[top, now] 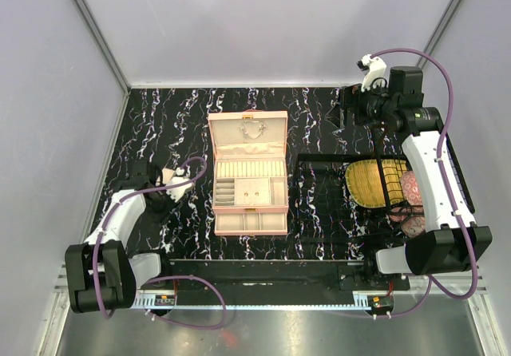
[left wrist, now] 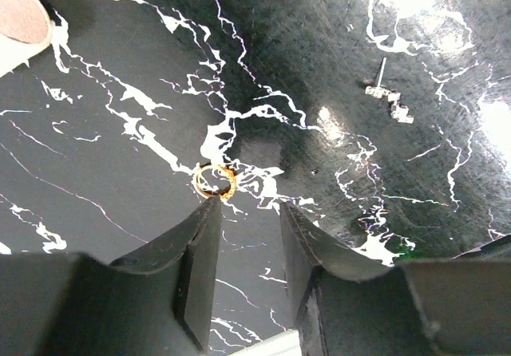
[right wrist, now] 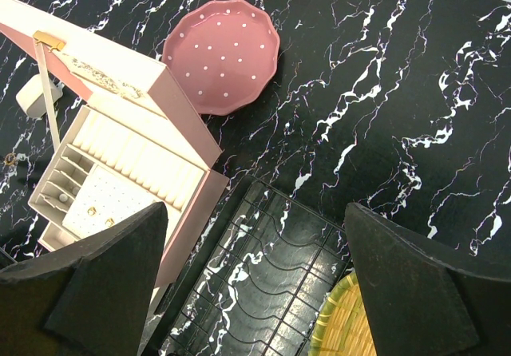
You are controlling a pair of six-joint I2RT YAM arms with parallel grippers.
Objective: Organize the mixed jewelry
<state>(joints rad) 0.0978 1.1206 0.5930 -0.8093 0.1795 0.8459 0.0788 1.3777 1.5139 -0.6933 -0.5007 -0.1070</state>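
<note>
A small gold ring (left wrist: 215, 182) lies on the black marble table, touching the tip of my left gripper's left finger (left wrist: 200, 228). Two silver studs (left wrist: 387, 96) lie further off to the right. My left gripper (left wrist: 249, 204) is open and empty, low over the table, left of the pink case (top: 247, 172). It also shows in the top view (top: 169, 183). The case stands open, with a thin chain (top: 254, 128) in its lid and gold studs (right wrist: 90, 211) on its cream pad. My right gripper (right wrist: 255, 208) is open and empty, raised at the far right (top: 351, 104).
A black wire rack (top: 335, 188) stands right of the case and holds a yellow woven plate (top: 375, 182) and pink dishes (top: 411, 188). A pink dotted dish (right wrist: 222, 53) lies beyond the case in the right wrist view. A corner of a small cream box shows near my left gripper.
</note>
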